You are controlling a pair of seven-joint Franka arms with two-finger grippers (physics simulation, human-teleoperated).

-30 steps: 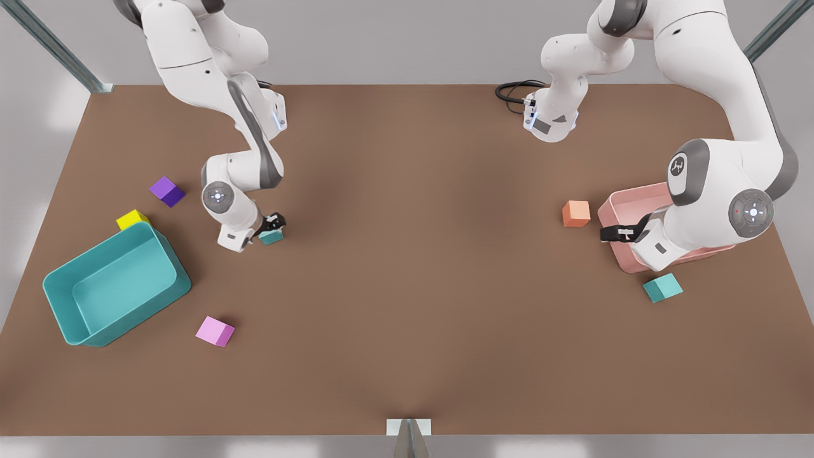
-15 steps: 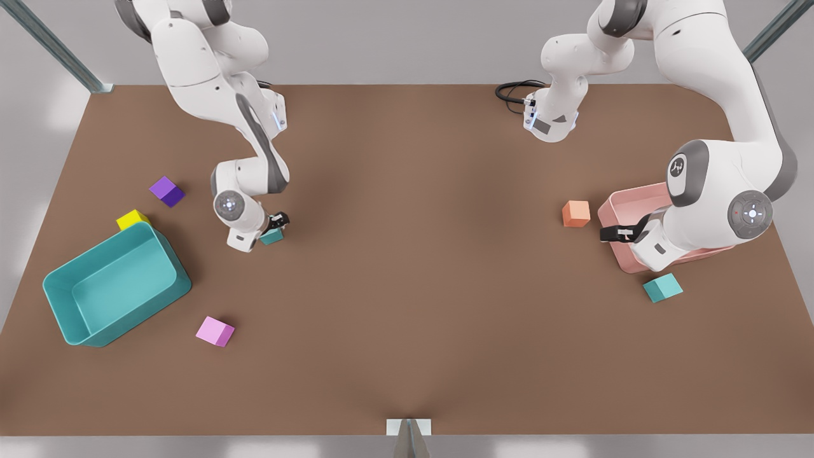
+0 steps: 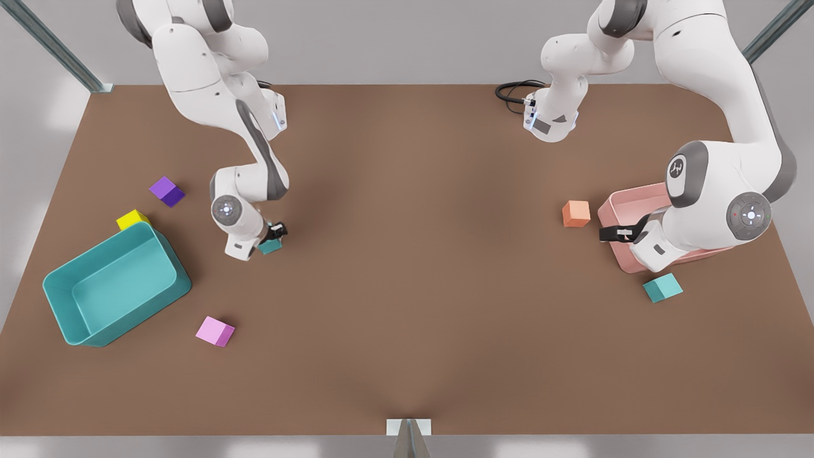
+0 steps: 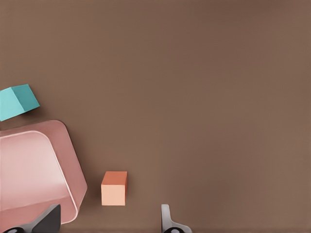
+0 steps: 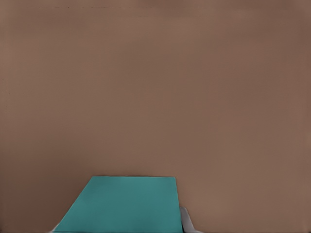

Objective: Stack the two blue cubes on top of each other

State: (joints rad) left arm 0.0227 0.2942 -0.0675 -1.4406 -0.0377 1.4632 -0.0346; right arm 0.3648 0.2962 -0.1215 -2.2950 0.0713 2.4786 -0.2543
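right claw gripping teal cube, left claw open over pink bin

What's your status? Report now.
Right gripper shut on teal cube, near teal bin. Left gripper open, waiting over pink bin. Second teal cube beside it, unobstructed.

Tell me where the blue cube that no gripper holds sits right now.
The free blue cube lies on the table on the front view's right, just in front of the pink bin, near the left gripper.
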